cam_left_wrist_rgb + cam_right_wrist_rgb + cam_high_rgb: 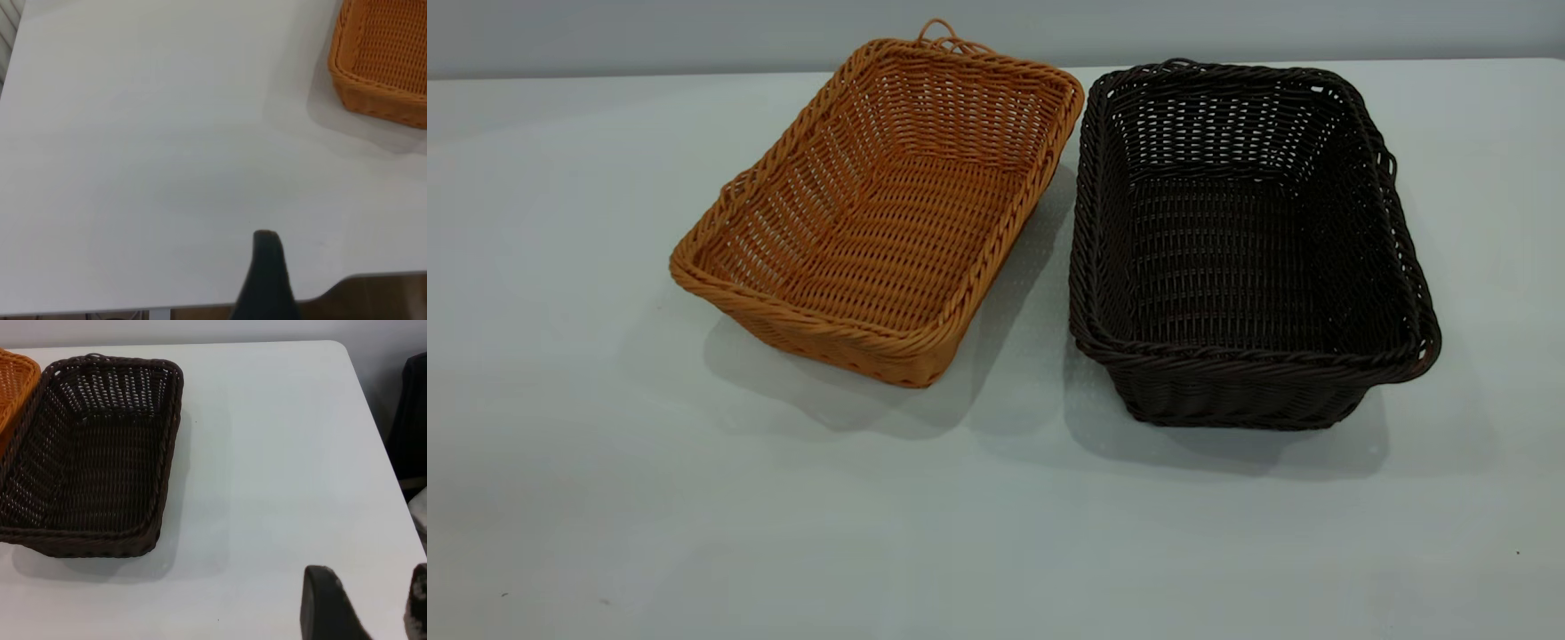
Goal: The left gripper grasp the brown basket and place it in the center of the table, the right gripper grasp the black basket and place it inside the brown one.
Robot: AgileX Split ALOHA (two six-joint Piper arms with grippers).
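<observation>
The brown basket [880, 213] is an orange-tan wicker basket standing left of the middle of the table [605, 444], turned at an angle. The black basket [1245, 240] stands upright just to its right, a narrow gap between them at the far end. Neither arm shows in the exterior view. In the left wrist view only a dark edge of my left gripper [267, 277] shows, over bare table and well away from the brown basket [383, 60]. My right gripper [370, 603] is open and holds nothing, off to the side of the black basket [93, 453].
Both baskets hold nothing. The table's edge and a rounded corner [347, 277] lie close to the left gripper, with dark floor beyond. A dark object [410, 420] stands past the table's edge on the right arm's side. Bare tabletop stretches in front of the baskets.
</observation>
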